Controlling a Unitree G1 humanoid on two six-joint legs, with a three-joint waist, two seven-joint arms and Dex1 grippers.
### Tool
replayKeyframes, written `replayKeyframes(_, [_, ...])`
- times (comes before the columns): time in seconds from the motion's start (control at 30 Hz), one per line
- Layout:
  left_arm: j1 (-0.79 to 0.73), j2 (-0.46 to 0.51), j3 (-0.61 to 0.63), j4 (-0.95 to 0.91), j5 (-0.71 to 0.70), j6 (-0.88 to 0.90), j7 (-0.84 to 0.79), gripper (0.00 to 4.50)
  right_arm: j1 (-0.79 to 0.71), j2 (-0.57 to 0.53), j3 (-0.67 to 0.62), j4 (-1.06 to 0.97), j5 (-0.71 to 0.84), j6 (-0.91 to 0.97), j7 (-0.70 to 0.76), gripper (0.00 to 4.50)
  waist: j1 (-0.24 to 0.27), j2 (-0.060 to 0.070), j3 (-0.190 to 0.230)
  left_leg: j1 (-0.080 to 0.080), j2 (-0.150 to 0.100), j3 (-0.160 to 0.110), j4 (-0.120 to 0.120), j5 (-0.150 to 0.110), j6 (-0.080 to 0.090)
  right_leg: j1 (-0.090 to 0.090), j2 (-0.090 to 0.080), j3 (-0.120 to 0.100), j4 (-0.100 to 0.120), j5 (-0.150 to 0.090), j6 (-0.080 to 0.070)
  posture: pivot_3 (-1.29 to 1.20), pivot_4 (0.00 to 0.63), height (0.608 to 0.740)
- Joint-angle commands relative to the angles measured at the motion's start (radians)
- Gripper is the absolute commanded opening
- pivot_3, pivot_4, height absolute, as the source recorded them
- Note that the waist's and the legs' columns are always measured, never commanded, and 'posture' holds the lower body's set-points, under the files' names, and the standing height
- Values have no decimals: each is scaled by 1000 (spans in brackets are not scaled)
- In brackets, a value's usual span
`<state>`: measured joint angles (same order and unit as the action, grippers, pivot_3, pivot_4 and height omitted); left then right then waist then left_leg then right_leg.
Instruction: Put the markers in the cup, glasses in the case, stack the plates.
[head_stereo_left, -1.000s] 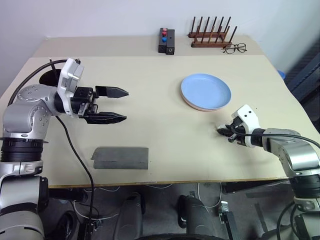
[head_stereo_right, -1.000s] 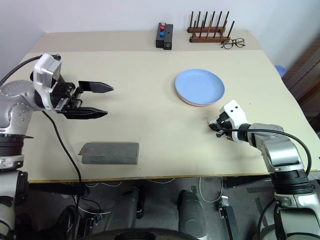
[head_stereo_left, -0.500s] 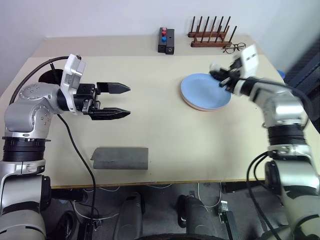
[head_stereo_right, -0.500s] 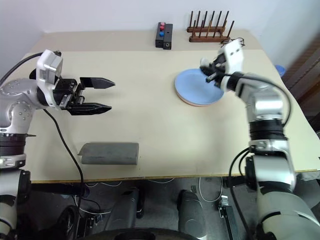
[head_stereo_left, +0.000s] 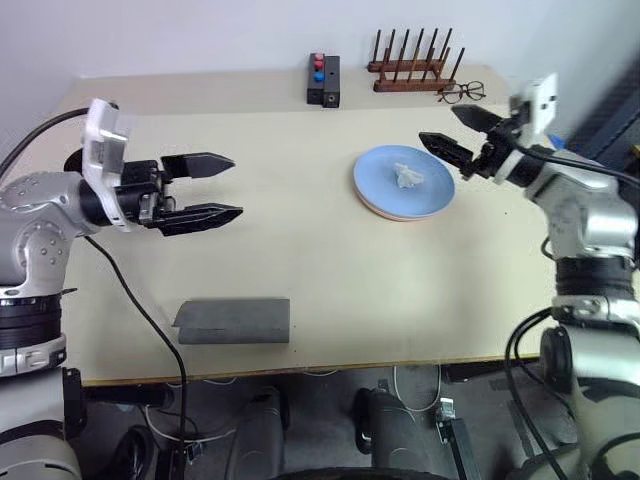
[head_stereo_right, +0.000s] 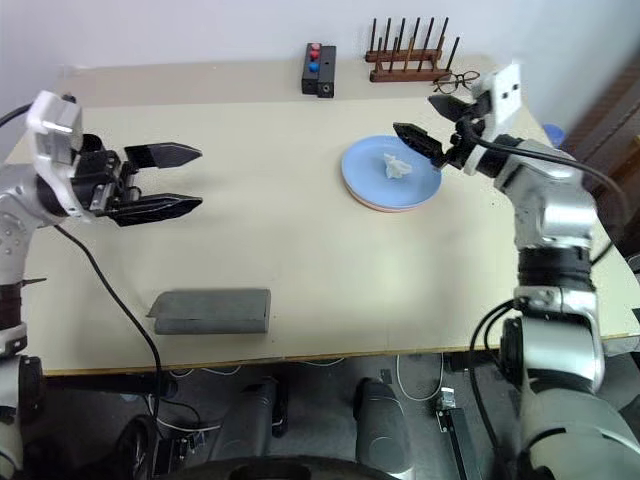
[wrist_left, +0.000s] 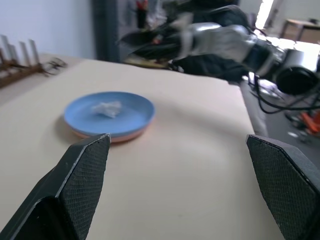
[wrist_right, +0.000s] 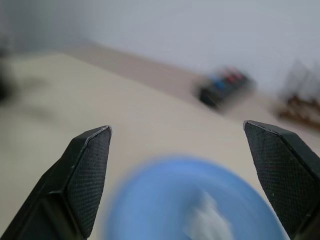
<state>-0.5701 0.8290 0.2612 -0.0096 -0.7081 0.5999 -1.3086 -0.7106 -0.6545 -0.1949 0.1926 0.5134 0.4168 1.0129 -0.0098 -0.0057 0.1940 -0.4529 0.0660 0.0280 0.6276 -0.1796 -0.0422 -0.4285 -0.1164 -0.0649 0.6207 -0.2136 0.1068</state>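
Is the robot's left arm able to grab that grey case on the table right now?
Probably yes. The grey case lies flat near the table's front edge with bare tabletop around it, and the left tool hangs open above and behind it. Nothing sits between them, so it looks free to come down.

The bench (head_stereo_left: 330, 270) has a smooth, matt beige top. The blue plate (head_stereo_left: 380, 185) looks like smooth plastic with a slight sheen, and a crumpled white paper scrap (head_stereo_left: 407, 176) lies in it. The case (head_stereo_left: 233, 321) is matt grey felt. The rack (head_stereo_left: 412, 66) is dark wood. Each hand's fingers (wrist_left: 80, 190) have finely textured matt black pads.
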Motion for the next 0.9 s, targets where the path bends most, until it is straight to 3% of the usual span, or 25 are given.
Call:
replayKeyframes(0.03, [78, 14, 67, -64, -7, -45, 25, 4500, 222, -105, -1, -295, 167, 144, 186, 4291, 7, 0, 0, 1, 0, 0, 0, 0, 0, 1, 0, 0, -1, 0, 0, 0, 150, 740])
replayKeyframes(0.13, [121, 14, 81, -133, -31, -38, 51, 4500, 331, -188, -79, -388, 291, 265, 224, 4291, 8, 1, 1, -1, 0, 1, 4, 0, -1, 1, -1, 1, -3, -1, -5, 0, 150, 740])
replayKeyframes(0.23, [229, 33, 129, -190, -84, 11, 34, 4500, 411, -209, -180, -450, 301, 188, 234, 4291, 10, 0, 0, 2, 0, 3, 5, 0, -1, 2, -1, 2, -4, -1, -5, 0, 150, 740])
replayKeyframes(0.33, [365, 63, 203, -201, -135, 18, -44, 4500, 463, -208, -199, -520, 300, 171, 219, 4291, -3, 0, -1, 10, 0, 6, -1, -2, -4, 4, -1, 5, -7, -1, -5, 0, 150, 740])
replayKeyframes(0.57, [489, 55, 252, -250, -173, 16, -23, 4500, 512, -245, -247, -481, 289, 133, 241, 4291, 3, -1, 0, 8, 1, 7, 0, -2, -4, 2, -2, 5, -9, -1, -5, 0, 150, 740])
replayKeyframes(0.7, [497, 46, 241, -257, -178, 1, -13, 4500, 523, -246, -251, -502, 304, 131, 223, 4291, 2, -1, 0, 8, 1, 7, -1, -3, -4, 2, -2, 5, -9, -1, -6, 0, 150, 740])
replayKeyframes(0.9, [392, 46, 176, -221, -152, -33, -8, 4500, 548, -184, -244, -526, 309, 103, 165, 4291, 4, -1, -1, 7, 1, 7, -1, -3, -4, 2, -2, 5, -9, -1, -6, 0, 150, 740])
